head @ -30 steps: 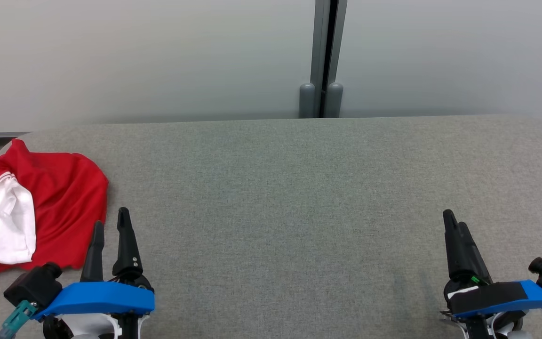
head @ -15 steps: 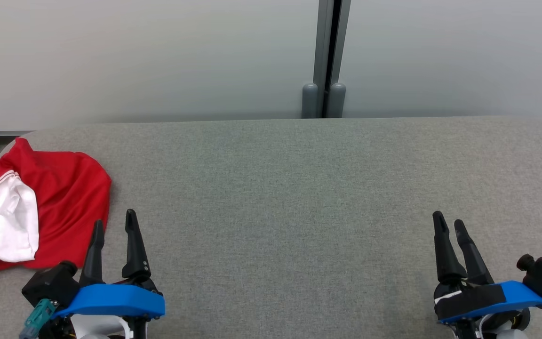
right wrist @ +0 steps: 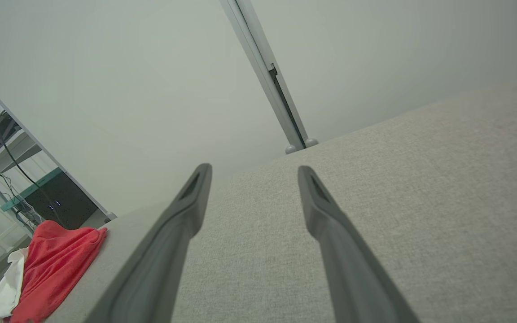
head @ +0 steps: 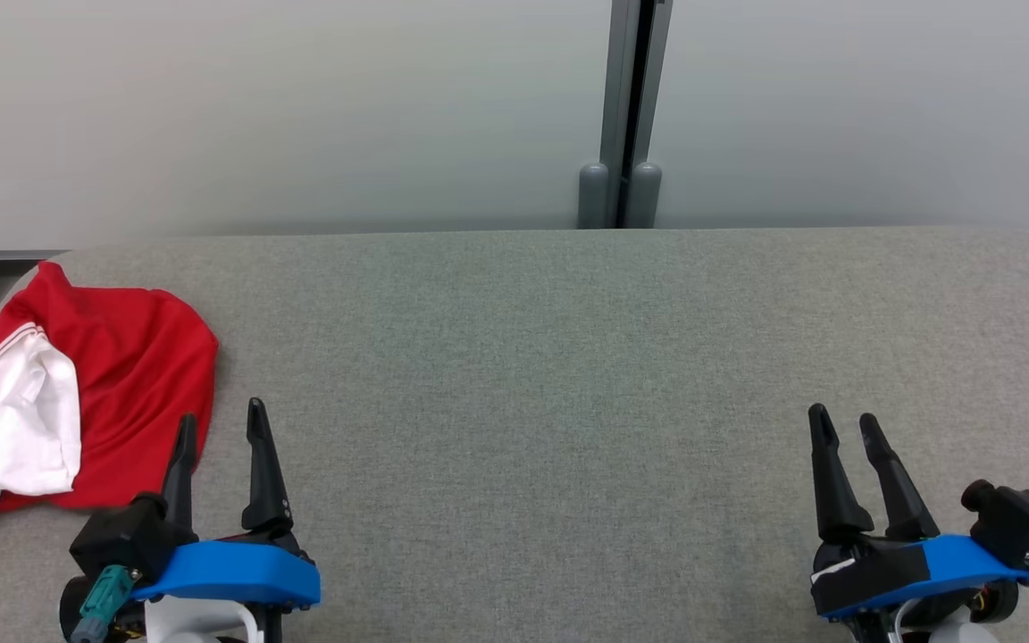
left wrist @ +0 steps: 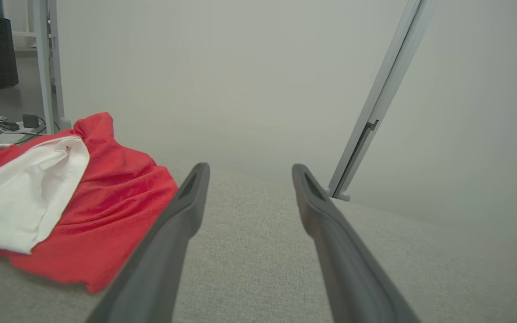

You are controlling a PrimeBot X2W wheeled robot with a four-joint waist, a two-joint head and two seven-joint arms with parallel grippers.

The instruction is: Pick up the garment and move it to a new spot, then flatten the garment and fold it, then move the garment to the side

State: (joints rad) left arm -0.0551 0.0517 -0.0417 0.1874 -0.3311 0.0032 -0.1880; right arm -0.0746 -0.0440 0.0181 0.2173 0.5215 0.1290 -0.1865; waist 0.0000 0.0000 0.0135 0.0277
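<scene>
Since the earlier frame, left gripper (head: 220, 413) has turned and right gripper (head: 841, 414) has edged inward.
Both stand with fingers apart, empty; crumpled red-and-white garment (head: 130, 357) lies at table (head: 523, 357) far left.

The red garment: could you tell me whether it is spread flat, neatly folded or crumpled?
Crumpled. The garment lies in a rumpled heap at the left end of the table, a white part bunched over wrinkled red cloth.
</scene>
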